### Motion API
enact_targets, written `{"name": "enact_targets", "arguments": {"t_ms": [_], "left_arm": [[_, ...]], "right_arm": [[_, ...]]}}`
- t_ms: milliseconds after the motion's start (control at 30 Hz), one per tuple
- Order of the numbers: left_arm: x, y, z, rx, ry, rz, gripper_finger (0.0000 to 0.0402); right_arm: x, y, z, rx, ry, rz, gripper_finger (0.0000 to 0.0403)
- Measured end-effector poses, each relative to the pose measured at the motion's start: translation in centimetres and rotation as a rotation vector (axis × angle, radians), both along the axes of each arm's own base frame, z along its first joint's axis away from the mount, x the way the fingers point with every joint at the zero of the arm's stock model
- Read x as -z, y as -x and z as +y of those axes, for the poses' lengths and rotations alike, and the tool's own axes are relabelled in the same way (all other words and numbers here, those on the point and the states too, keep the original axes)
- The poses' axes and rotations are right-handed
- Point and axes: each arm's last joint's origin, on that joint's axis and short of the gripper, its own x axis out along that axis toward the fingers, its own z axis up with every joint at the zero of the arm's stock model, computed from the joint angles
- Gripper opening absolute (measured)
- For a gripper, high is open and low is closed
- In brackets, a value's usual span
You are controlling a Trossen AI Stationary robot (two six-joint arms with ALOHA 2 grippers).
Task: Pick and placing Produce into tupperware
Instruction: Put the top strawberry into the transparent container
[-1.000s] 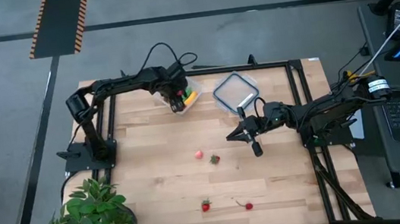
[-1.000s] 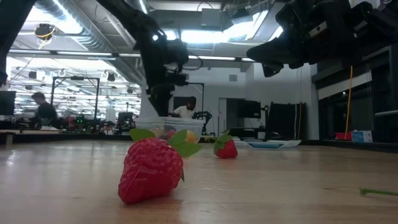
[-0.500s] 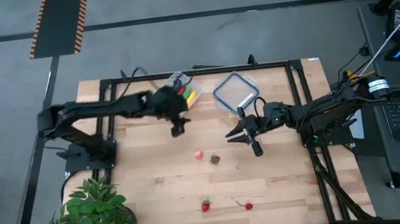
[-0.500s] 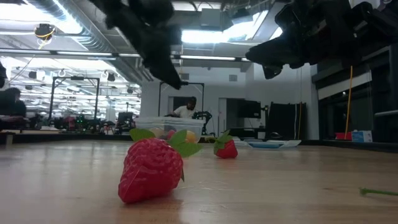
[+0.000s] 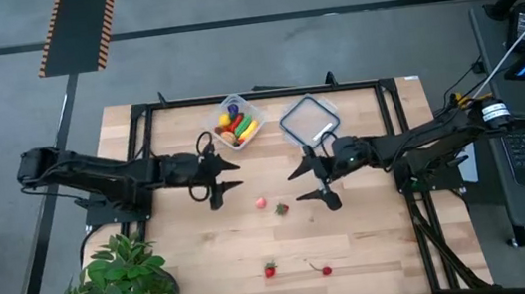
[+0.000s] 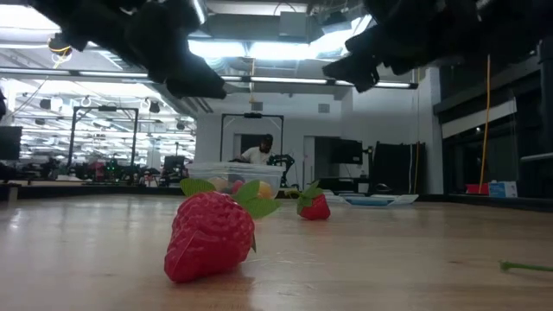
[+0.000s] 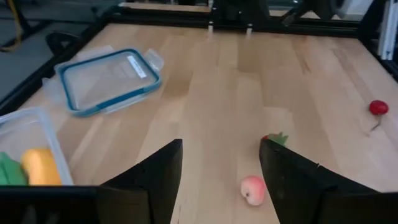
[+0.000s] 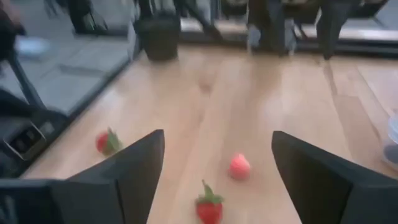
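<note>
We take the tub (image 5: pixel 233 121) as our landmark: it stands at the far edge of the table (image 5: pixel 207 264), holding several pieces of produce (image 5: pixel 237 126) in yellow, red, green and orange. Just to its right lies the flat lid (image 5: pixel 308 119), blue-rimmed in the left wrist view, empty and apart from the tub. The left tool (image 5: pixel 223 177) hangs above the wood a little nearer than the tub and slightly to its left, its fingers (image 7: pixel 152 177) spread with nothing between them. The right tool (image 5: pixel 312 182) hovers nearer than the lid, so to the tub's right and towards the table's middle, its jaws wide apart and also empty (both wrist views show nothing held between the fingers). Between the two tools, straight out from the tub towards the near edge, lie a small pink fruit (image 5: pixel 260 203) and, just beside it to the right, a strawberry (image 5: pixel 281 208) with a green leaf; they are close but we cannot tell whether they touch. Much farther from the tub, near the table's front edge, sit another strawberry (image 5: pixel 270 270) and a small red berry (image 5: pixel 326 271) on a thin stem, well apart from each other. A potted plant (image 5: pixel 119 285) stands at the front left corner.
</note>
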Motion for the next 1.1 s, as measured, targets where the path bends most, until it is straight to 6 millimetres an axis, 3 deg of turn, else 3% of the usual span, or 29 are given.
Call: {"name": "enact_targets", "arguments": {"t_ms": [200,367,767,1100], "left_arm": [[0.9,0.5,-1.9,0.011,-0.018,-0.048,0.0206],[1.8,1.1,-3.2,0.064,-0.016,-0.089,0.0206],[2.7,1.9,-5.0,0.135,0.011,-0.098,0.0206],[2.7,2.0,-5.2,0.144,0.011,-0.096,0.0206]], "right_arm": [[-1.7,-1.4,1.4,0.038,0.1,0.214,0.0294],[-1.8,-2.8,2.8,0.033,0.135,0.261,0.0288],[3.5,-5.4,4.5,0.063,0.227,0.426,0.0287],[5.8,-6.1,4.6,0.074,0.217,0.483,0.0287]]}}
